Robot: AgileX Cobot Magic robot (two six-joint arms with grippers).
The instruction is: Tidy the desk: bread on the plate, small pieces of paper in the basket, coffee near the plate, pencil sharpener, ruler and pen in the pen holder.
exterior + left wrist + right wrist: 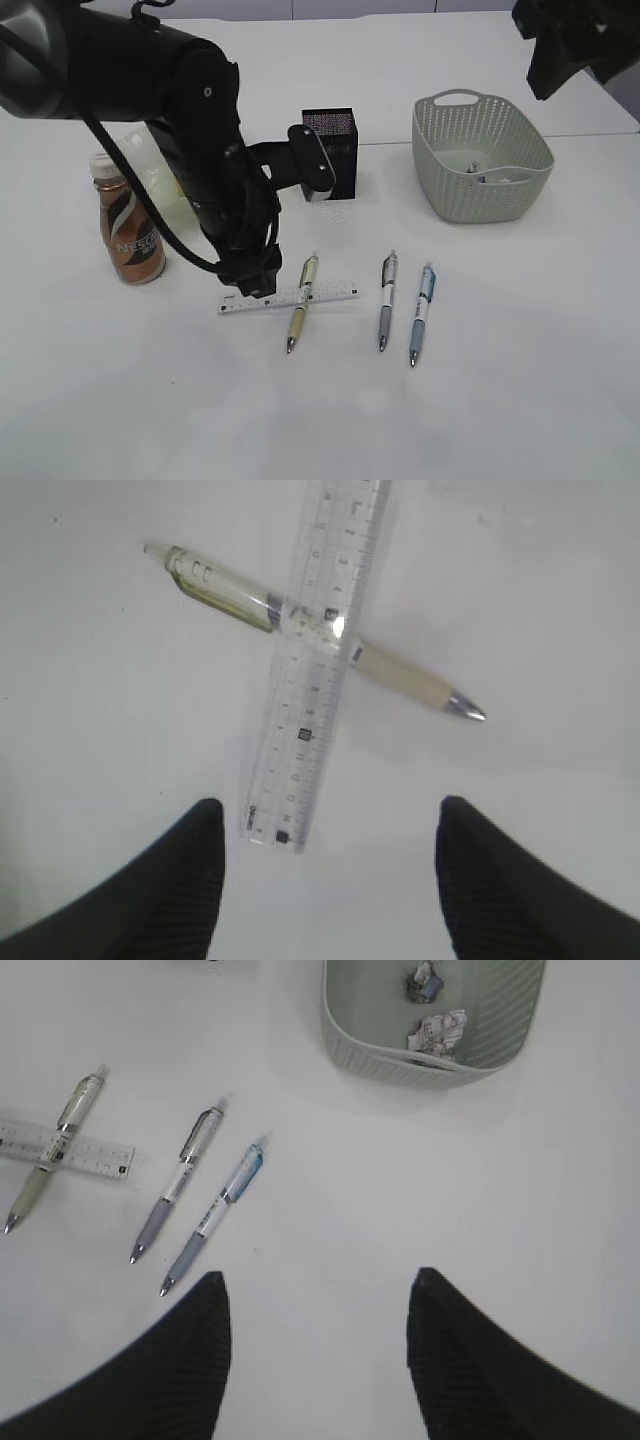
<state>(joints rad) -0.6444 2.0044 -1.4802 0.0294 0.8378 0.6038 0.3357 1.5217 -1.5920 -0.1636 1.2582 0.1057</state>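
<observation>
Exterior view, nearest to me: three click pens lie on the plain white desk (320,420). An olive pen (302,303) crosses the short clear plastic ruler (330,296); from the left wrist the ruler lies over the pen. To its right lie a grey pen (386,301) and a blue pen (421,315), side by side, apart.

My left gripper (325,865) hangs over the ruler's near end, jaws spread and empty, one finger either side, not touching it. In the exterior view its black arm hides only a bit of the ruler's edge.

Behind the arm on the left stands the brown Nescafe coffee bottle with a white cap (124,233). The pale green glass plate (140,160) shows only as a sliver past the arm; I cannot make out what is on it.

Further back, the black punched square pen holder (335,150) is partly covered by the wrist. The grey-green woven-look basket (480,160) holds crumpled paper balls (437,1030).

My right gripper (315,1345) hovers over bare desk, jaws apart, empty; its arm is cut off at the exterior view's top right corner.
</observation>
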